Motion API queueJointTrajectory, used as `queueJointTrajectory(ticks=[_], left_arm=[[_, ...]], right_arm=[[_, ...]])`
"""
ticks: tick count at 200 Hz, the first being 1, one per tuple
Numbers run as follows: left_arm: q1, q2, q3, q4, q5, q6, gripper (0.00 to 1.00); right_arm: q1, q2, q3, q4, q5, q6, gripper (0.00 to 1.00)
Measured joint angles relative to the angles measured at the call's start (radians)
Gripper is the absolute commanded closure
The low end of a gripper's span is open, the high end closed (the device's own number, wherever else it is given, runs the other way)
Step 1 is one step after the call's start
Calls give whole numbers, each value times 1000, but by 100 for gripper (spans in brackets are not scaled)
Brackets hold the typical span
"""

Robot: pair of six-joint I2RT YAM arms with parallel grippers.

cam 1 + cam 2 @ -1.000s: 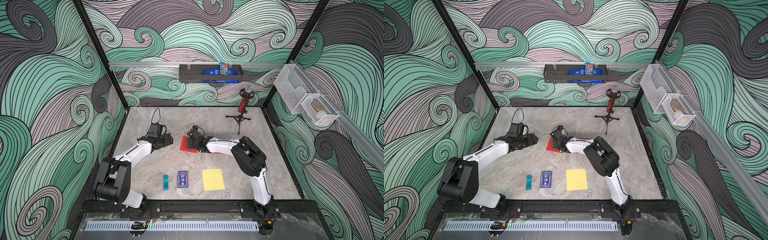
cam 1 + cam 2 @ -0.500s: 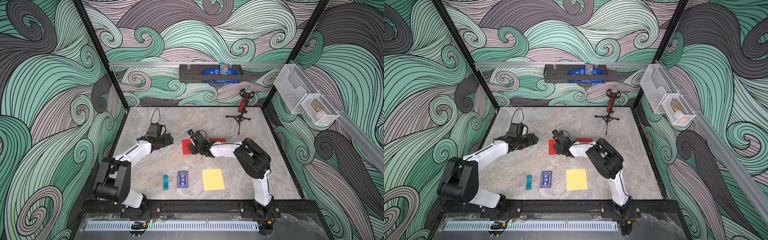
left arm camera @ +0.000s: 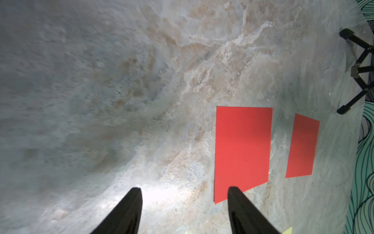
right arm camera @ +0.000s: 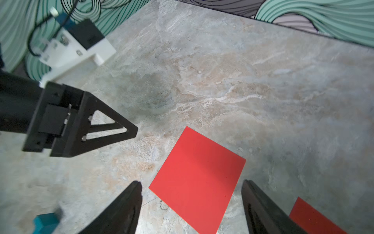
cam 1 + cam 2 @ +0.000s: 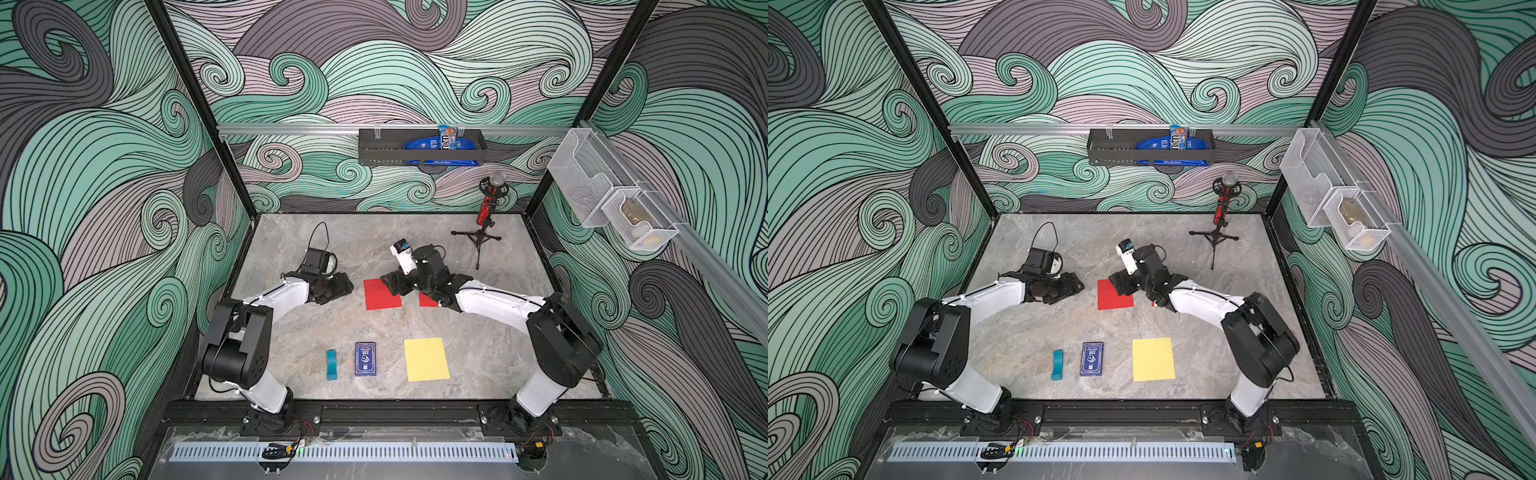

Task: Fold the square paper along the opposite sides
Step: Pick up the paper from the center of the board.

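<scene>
We see the red paper (image 5: 382,294) lying flat on the counter (image 5: 374,249) at mid-frame in both top views, with a smaller red piece (image 5: 427,300) just right of it. Our left fingers (image 3: 125,212) and right fingers (image 4: 121,208) stand spread on either side of it, grasping nothing.

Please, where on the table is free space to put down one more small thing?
Bare table lies along the back wall, between the left arm and the tripod. Another free patch is between the yellow paper and the right arm. The centre is crowded: both arms reach to the red papers.
</scene>
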Motion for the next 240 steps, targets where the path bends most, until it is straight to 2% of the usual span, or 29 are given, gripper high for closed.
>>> queueJointTrajectory(ticks=[29,71,182,240], left_arm=[[-46,81,68,-2,38,-7,20],[-93,166,130,-3,69,-10,20],[-101,250,201,21,90,-1,16],[-101,258,197,53,114,2,19]], right_arm=[[-129,30,-84,-10,-176,100,25],[-132,94,-112,-34,-294,130,34],[-128,232,-27,-10,-338,129,37],[-61,273,6,28,-352,134,38]])
